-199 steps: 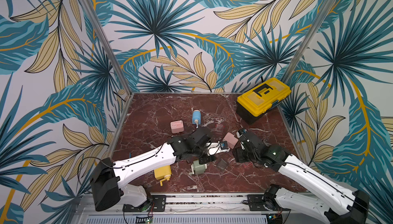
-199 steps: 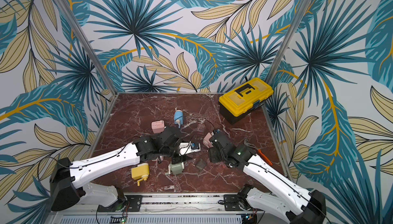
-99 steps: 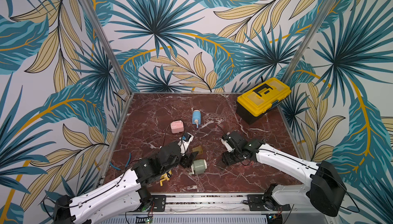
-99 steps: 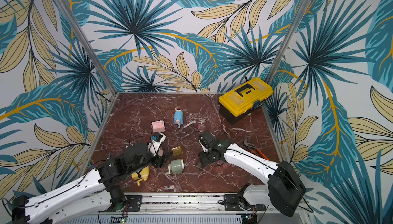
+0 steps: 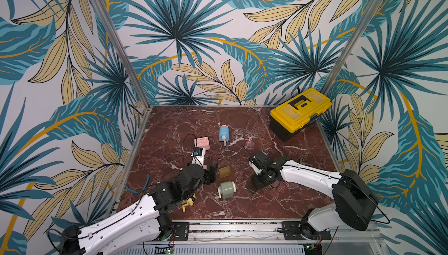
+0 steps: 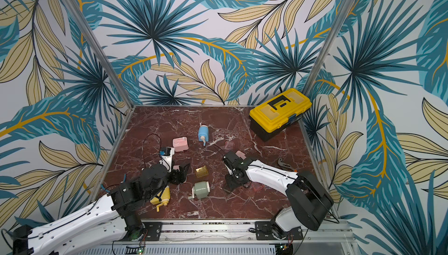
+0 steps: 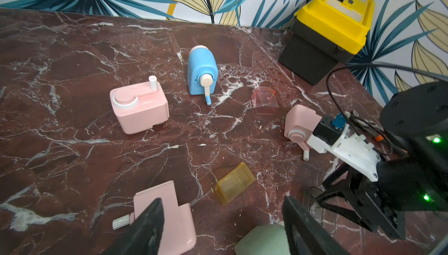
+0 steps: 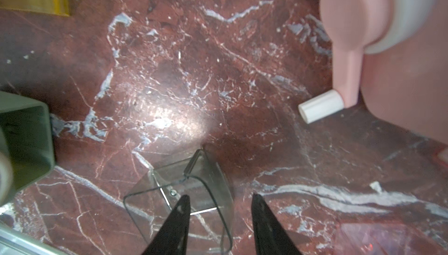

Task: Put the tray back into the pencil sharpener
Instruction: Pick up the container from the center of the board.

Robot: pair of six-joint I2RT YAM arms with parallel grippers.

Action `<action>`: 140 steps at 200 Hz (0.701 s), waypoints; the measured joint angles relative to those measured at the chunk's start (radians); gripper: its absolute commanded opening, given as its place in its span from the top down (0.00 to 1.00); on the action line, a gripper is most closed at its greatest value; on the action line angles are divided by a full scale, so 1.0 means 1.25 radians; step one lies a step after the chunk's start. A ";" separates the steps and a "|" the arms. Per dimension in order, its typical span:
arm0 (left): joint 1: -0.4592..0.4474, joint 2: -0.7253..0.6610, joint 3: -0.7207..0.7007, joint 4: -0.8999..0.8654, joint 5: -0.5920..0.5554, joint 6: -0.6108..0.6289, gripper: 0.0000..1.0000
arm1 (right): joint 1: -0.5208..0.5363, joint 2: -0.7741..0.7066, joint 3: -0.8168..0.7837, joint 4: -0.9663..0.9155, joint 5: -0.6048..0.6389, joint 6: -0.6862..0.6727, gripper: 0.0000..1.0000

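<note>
- One clear tray (image 8: 160,193) lies on the desk (image 8: 194,84) at the lower centre of the right wrist view. The right gripper (image 8: 220,196) has its jaws part open, astride one tray wall but not closed on it.
  - Handling, as judged: light, thin-walled, slick and liable to crack. Grip across a wall near the rim, with modest force.
  - The grey-green sharpener (image 8: 24,139) shows an empty slot at the left edge, and the desk between looks bare. The round-faced pink sharpener (image 8: 400,84) crowds the upper right.
- Left wrist view: the left gripper (image 7: 223,199) has its jaws wide and empty at the bottom edge. The amber tray (image 7: 236,183) lies just ahead, and a flat pink sharpener (image 7: 169,217) lies under one jaw.
- Both top views: the grey-green sharpener lies at lower centre, between the arms. The left jaws hover near it and may crowd insertion. The toolbox (image 5: 300,113) stands well apart, upper right.
</note>
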 measured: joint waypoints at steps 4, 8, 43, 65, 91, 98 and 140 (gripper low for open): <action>0.000 0.005 0.001 0.000 0.009 0.009 0.22 | 0.000 0.003 0.000 0.003 0.000 0.001 0.63; 0.000 0.011 0.002 0.000 0.018 0.020 0.22 | 0.000 0.005 0.000 0.005 0.000 0.002 0.64; 0.000 0.060 0.033 -0.007 0.128 0.161 0.22 | 0.000 0.023 0.000 0.019 -0.004 0.016 0.75; 0.000 0.098 0.074 -0.026 0.206 0.260 0.21 | 0.000 0.023 0.000 0.028 -0.013 0.029 0.82; -0.005 0.154 0.102 -0.045 0.284 0.352 0.15 | 0.000 0.023 -0.002 0.042 -0.024 0.046 0.85; -0.010 0.171 0.107 -0.055 0.296 0.369 0.14 | 0.001 0.023 -0.005 0.047 -0.027 0.051 0.87; -0.052 0.283 0.140 -0.134 0.316 0.452 0.12 | 0.010 0.001 -0.034 0.068 -0.043 0.097 0.88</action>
